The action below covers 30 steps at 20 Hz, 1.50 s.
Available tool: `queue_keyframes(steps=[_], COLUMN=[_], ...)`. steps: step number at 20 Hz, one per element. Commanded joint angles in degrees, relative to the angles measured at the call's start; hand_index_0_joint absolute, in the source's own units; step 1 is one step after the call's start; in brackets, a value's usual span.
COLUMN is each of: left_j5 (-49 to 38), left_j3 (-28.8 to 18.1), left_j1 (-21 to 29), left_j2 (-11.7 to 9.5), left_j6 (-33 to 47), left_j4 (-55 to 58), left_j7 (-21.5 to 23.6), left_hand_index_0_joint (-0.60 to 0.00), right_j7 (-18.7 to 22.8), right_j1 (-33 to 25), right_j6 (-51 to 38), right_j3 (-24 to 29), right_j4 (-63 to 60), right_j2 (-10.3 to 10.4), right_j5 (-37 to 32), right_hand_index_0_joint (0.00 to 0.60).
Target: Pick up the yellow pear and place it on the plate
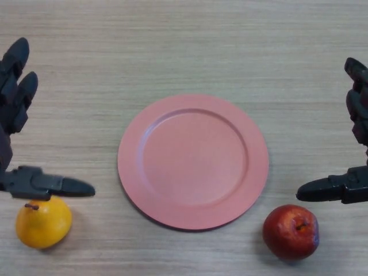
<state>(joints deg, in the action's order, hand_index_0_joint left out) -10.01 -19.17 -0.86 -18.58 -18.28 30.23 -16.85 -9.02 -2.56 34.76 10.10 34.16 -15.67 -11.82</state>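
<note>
Round yellow pear with short brown stem (43, 222) is seen at the near-left of the pale wood-grain table (190, 46), well left of the flat round salmon-pink plate (193, 162), nothing on the plate yet. Black left hand (11, 115) is placed directly above and behind the pear: fingers straight and spread away from the thumb, nothing held. The thumb base is projected just over the stem; contact probably absent, but height cannot be read from this top-down view. Pear is nearly round, stem pointed away toward the hand, so no long axis matters much. Left hand is clearly the nearer one; a short drop toward the viewer is judged enough. Black right hand (353, 149) is likewise spread and empty, near the dark red apple (291, 231) at near-right.
</note>
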Motion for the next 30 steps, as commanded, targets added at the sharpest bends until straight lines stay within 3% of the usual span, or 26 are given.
queue_keyframes(steps=[1,4,5,7,12,15,20,23,28,29,30], left_j5=[1.0,4.4,4.2,7.2,8.7,9.3,4.9,4.9,1.6,1.5,2.0], left_j3=[-7.0,-9.1,-11.0,-12.4,-15.1,-13.6,-8.7,-5.2,-2.6,-2.4,-2.2], left_j1=[-0.6,-4.3,-5.1,-6.4,-7.1,-5.8,-2.4,-0.8,-0.2,-0.2,-0.2], left_j2=[-1.3,0.5,0.5,1.7,0.3,-1.6,-5.4,-5.9,-6.4,-6.5,-6.5], left_j6=[5.0,9.7,9.5,17.4,30.1,36.8,40.2,43.6,44.4,44.1,44.6], left_j4=[4.2,2.7,2.2,-1.7,-14.3,-25.1,-38.2,-44.4,-50.4,-50.4,-50.8], left_j7=[-2.1,-8.9,-10.4,-10.9,-12.6,-9.9,-7.3,-5.6,-8.2,-8.6,-8.8], left_hand_index_0_joint=[0.0,0.0,0.0,0.0,0.0,0.0,0.0,0.0,0.0,-0.15,-0.25], right_j7=[0.2,0.0,0.0,-0.2,-0.5,-0.5,-0.1,0.3,0.4,0.4,0.4], right_j1=[-2.9,-3.0,-3.5,-4.2,-5.0,-5.1,-4.7,-4.9,-4.8,-4.8,-4.7], right_j6=[-9.2,-10.7,-11.1,-12.1,-13.0,-13.4,-13.9,-13.6,-13.2,-13.2,-13.2], right_j3=[1.8,0.8,0.5,-0.2,-1.6,-1.9,-2.1,-2.0,-2.0,-1.9,-1.8], right_j4=[1.0,-0.5,-1.3,-2.8,-4.9,-5.6,-5.8,-5.6,-5.1,-5.0,-4.9], right_j2=[-1.6,-1.4,-1.4,-1.3,-1.2,-0.9,-0.7,-0.7,-0.7,-0.7,-0.7], right_j5=[-2.1,-1.7,-1.7,-2.0,-1.7,-1.4,-0.8,-1.0,-0.8,-0.9,-0.9], right_hand_index_0_joint=[0.0,0.0,0.0,0.0,0.0,0.0,0.0,0.0,0.0,0.0,0.0])
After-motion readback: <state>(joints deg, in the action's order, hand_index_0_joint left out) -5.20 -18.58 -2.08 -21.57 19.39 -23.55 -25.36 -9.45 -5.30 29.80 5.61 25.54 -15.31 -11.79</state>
